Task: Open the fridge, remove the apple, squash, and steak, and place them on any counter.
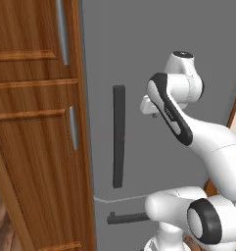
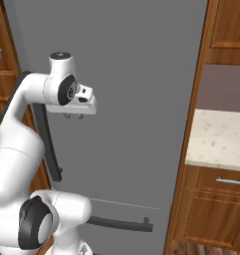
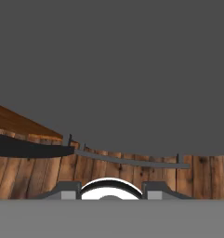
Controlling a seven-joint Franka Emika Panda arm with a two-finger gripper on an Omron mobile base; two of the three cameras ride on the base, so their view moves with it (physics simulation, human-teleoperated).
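So, on the left of the left base view stood the brown wooden cabinet [image 1: 36,122]. Next to it, in the middle, was the grey fridge [image 1: 139,49], and its door was shut. Its dark bar handle [image 1: 119,136] was untouched. My gripper [image 2: 74,116] hung in the upper left of the right base view, open and holding nothing. On the right side waited the counter [image 2: 218,139]. Nothing was done yet: door, apple, squash and steak were all left. I saw no writing anywhere.
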